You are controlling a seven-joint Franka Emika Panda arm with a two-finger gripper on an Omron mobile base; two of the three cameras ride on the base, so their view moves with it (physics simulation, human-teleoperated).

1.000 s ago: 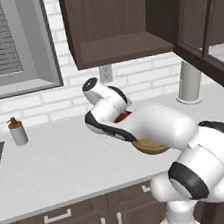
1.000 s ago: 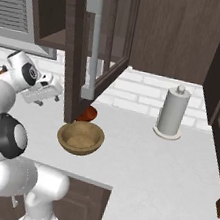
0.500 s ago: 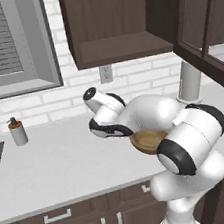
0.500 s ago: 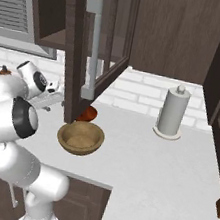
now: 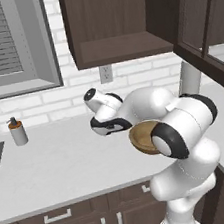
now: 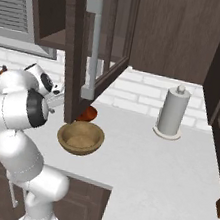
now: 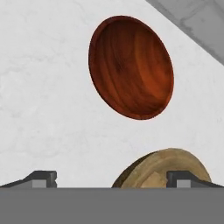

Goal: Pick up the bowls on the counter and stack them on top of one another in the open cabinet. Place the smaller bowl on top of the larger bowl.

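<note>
I am looking down through the hand view at the smaller bowl [image 7: 131, 68], which is sitting upright on the white bench [image 7: 43, 109] with its glossy red-brown hollow facing me. The larger bowl [image 7: 164, 168] is lying just beside it, its tan rim showing at the lower edge. My pincer [image 7: 111, 178] is hanging above the bench with its two fingertips [image 7: 43, 178] spread wide apart and nothing between them; one tip is sitting over the wooden rim, though I cannot tell whether it is touching.

From the right base view, the larger bowl [image 6: 80, 137] is resting near the bench's [image 6: 162, 171] front edge, and the smaller bowl [image 6: 88, 113] is sitting behind it, partly hidden by a glass-panelled door [image 6: 95, 43]. A paper towel roll [image 6: 172, 112] is standing well apart, toward the brick wall.

In the left base view, the open cabinet [image 5: 120, 47] is hanging above the bench [image 5: 65, 161] with its shelf bare, and a soap dispenser [image 5: 18, 131] is standing near the window.
</note>
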